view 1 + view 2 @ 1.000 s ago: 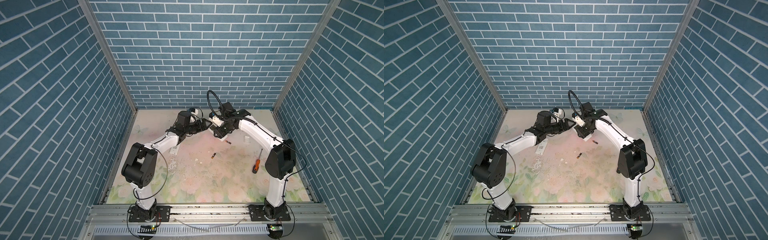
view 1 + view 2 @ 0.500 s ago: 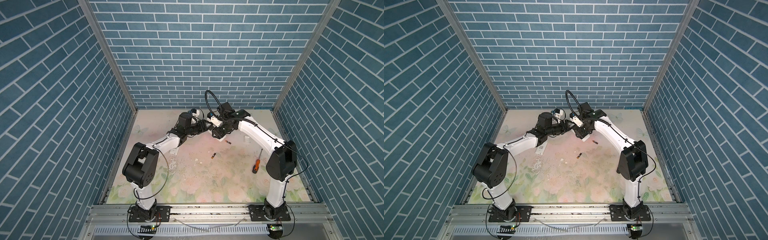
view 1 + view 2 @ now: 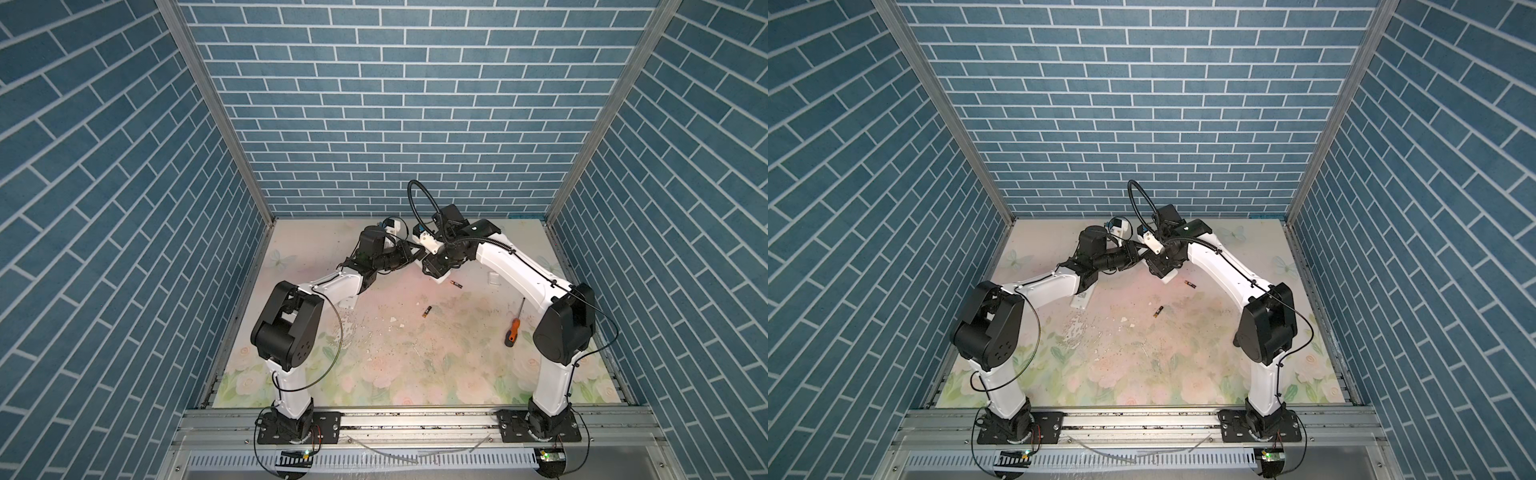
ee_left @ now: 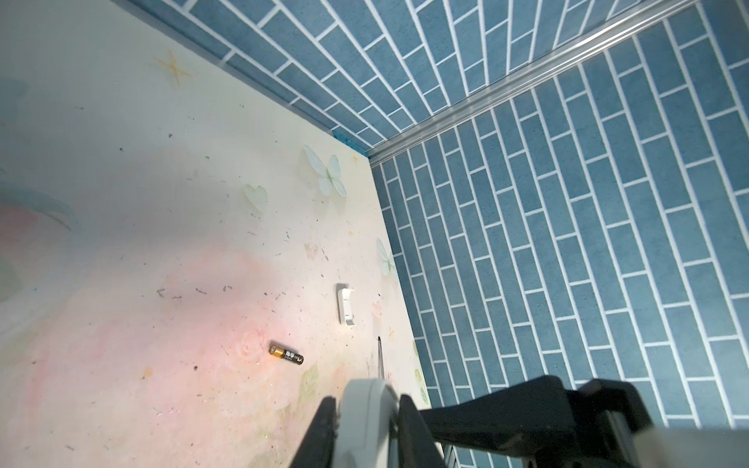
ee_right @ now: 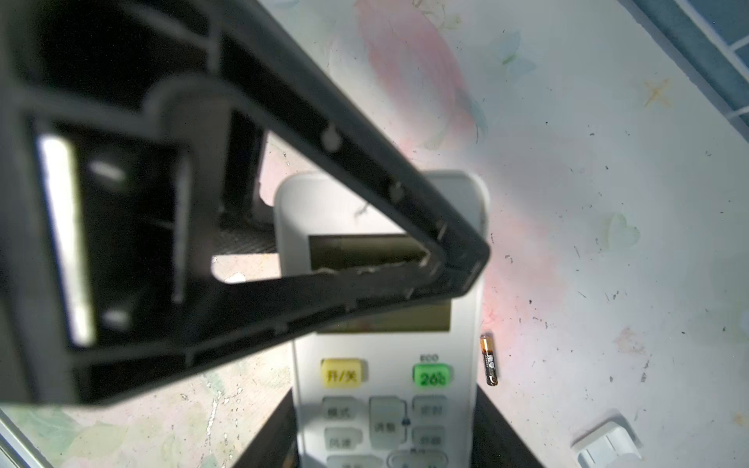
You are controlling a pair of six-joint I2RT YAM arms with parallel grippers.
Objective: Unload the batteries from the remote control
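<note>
Nearest the arm bases, the table (image 3: 395,374) is bare. On the right lies a screwdriver (image 3: 516,320), its orange handle toward the front, well apart from the other things. Left of it, about mid-table, the near battery (image 3: 427,311) lies flat and alone, black with a gold end. A white flat piece (image 3: 1082,298) lies on the left, partly hidden under the left arm.

Farther back, the far battery (image 3: 456,284) lies flat on the table, near the remote (image 3: 440,277) but not touching it. To its right a small white cover (image 3: 493,277) rests on the table, near the right arm.

Behind these, both grippers meet on the remote. The right gripper (image 5: 385,405) grips it: in the right wrist view its fingers (image 5: 498,437) press the remote's two long sides, the button face turned to that camera. The left gripper (image 4: 364,425) is clamped on the remote's display end; in the left wrist view its fingers (image 4: 324,429) pinch the rounded white edge. The remote's back is out of sight. I cannot tell whether its lower end touches the table.

Behind the arms stands the blue brick wall (image 3: 395,124).
</note>
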